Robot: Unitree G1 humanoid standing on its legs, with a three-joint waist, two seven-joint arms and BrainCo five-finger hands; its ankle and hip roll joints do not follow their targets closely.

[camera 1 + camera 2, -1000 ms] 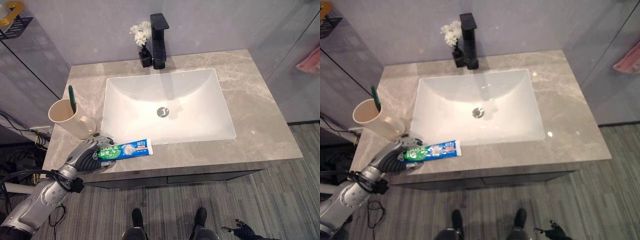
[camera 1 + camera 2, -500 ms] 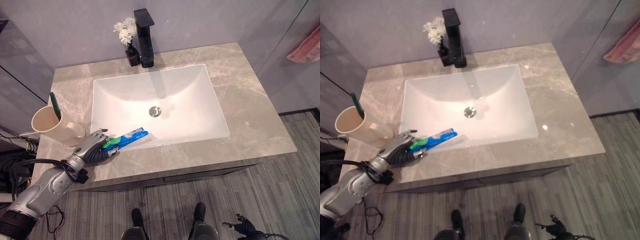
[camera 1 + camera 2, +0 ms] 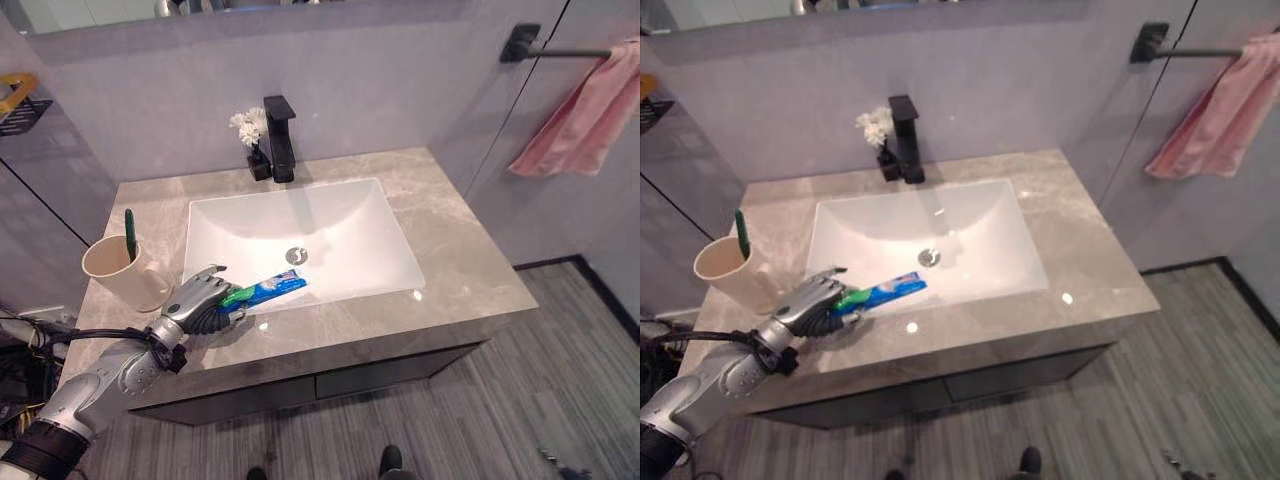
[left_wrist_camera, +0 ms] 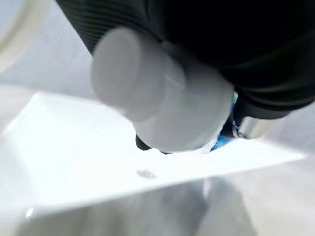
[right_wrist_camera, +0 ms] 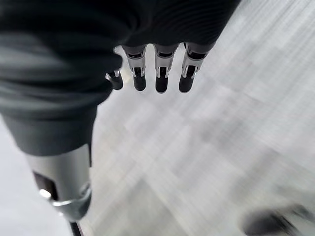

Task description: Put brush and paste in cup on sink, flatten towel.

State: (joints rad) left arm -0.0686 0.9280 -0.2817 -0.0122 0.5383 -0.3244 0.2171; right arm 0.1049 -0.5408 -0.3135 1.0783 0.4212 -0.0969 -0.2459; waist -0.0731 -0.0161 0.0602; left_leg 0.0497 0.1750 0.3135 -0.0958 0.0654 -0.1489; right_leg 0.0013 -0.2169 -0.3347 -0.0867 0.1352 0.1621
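Observation:
My left hand [image 3: 200, 302] is curled round the green cap end of the blue-and-white toothpaste tube [image 3: 272, 289], which sticks out to the right over the front rim of the white sink [image 3: 345, 225]. In the left wrist view the tube's white cap [image 4: 147, 98] sits right against the palm. The beige cup [image 3: 112, 272] stands just left of the hand on the marble counter [image 3: 450, 270], with the green toothbrush [image 3: 129, 230] upright in it. A pink towel [image 3: 580, 115] hangs bunched on a black bar at the upper right. My right hand [image 5: 161, 73] hangs with straight fingers over the floor.
A black faucet [image 3: 280, 135] and a small vase of white flowers [image 3: 246, 128] stand behind the basin. A wire shelf [image 3: 20, 100] is fixed to the wall at the far left. The counter's right part lies bare beneath the towel.
The camera has pulled back and up, bringing the towel bar into view. My left hand has closed on the tube and lifted it off the counter, its free end now over the basin's rim.

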